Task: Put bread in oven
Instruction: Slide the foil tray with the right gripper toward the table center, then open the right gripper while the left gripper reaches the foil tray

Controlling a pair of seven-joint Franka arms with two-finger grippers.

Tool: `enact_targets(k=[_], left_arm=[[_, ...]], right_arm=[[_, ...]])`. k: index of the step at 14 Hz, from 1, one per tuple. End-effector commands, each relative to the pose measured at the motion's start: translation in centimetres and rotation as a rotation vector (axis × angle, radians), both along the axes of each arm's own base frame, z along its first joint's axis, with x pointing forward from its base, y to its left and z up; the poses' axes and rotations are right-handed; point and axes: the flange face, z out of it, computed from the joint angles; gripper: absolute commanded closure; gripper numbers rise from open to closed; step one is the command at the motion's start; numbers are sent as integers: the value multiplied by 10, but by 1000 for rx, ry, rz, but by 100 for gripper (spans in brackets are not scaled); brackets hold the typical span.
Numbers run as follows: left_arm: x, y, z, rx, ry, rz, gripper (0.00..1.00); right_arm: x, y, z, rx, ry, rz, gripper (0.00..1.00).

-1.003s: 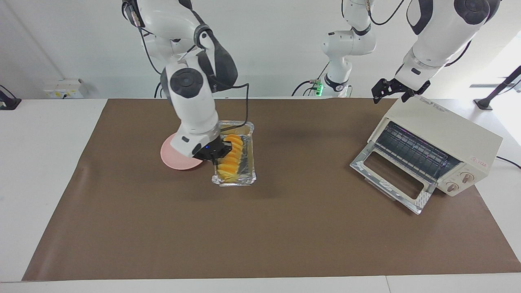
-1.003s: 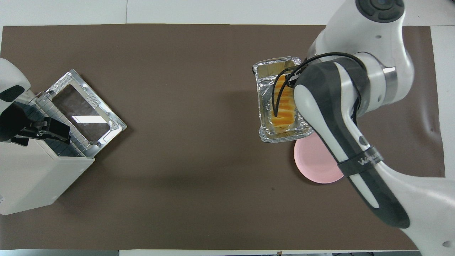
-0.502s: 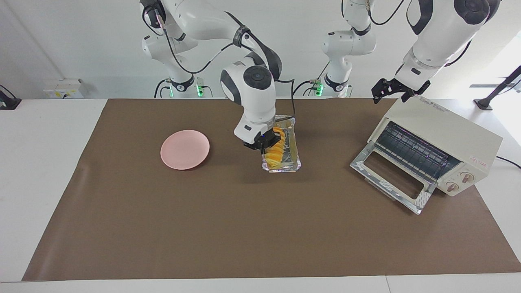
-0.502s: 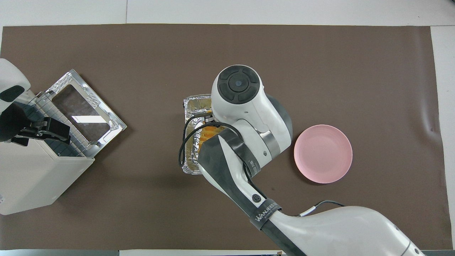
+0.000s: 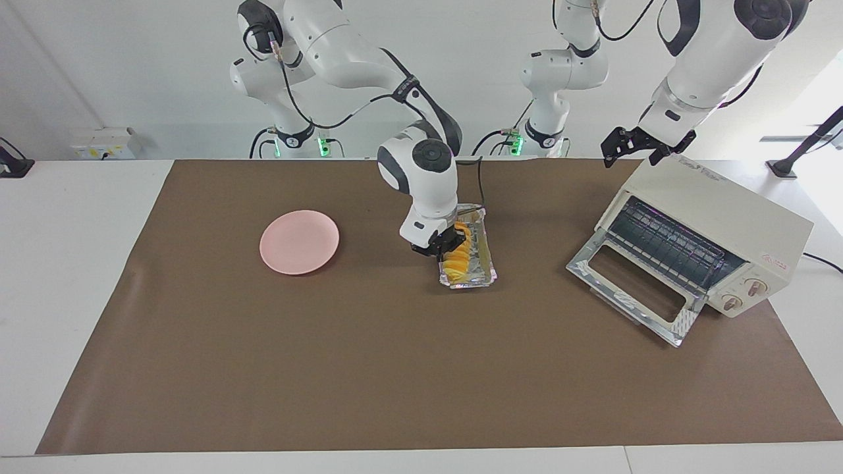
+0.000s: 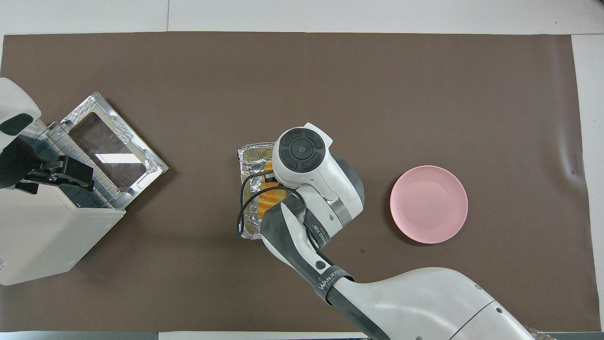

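**Tray down at the mat, oven waiting**

The right gripper [image 5: 442, 247] is clamped shut on the rim of the foil tray [image 5: 486, 253], and the bread [image 5: 457, 258] sits inside it, down at the middle of the brown mat [image 5: 395, 368]. From overhead the arm covers most of the load. The oven [image 5: 718, 230] sits at the left arm's end, door [image 5: 632, 293] dropped flat, rack [image 5: 665, 247] showing. The left gripper [image 5: 633, 146] waits over the oven's top, jaws wide, holding nothing. The pink plate [image 5: 299, 251] lies toward the right arm's end, out of play.

What does a good run need? Keep the tray level, since a one-sided pinch on thin foil could let it sag and tip the loaf. Turn it to line up with the slanted opening, come in low over the door, slide it onto the rack, then let go. The left gripper looks clear of the mouth.
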Motion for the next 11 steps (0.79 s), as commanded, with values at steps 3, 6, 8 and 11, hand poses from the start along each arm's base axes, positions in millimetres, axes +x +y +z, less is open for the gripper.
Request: enact_targets(k=[3, 6, 8, 11], left_arm=[[-10, -25, 10, -10, -12, -42, 0], [-14, -67, 9, -6, -74, -27, 0], [-19, -93, 8, -5, -102, -9, 0], [-21, -111, 9, -49, -118, 3, 0]], right_arm=[[-5, -3, 1, 8, -8, 4, 100], [-6, -2, 3, 3, 2, -15, 0], [-4, -2, 8, -5, 18, -53, 0], [4, -15, 37, -22, 54, -85, 0]])
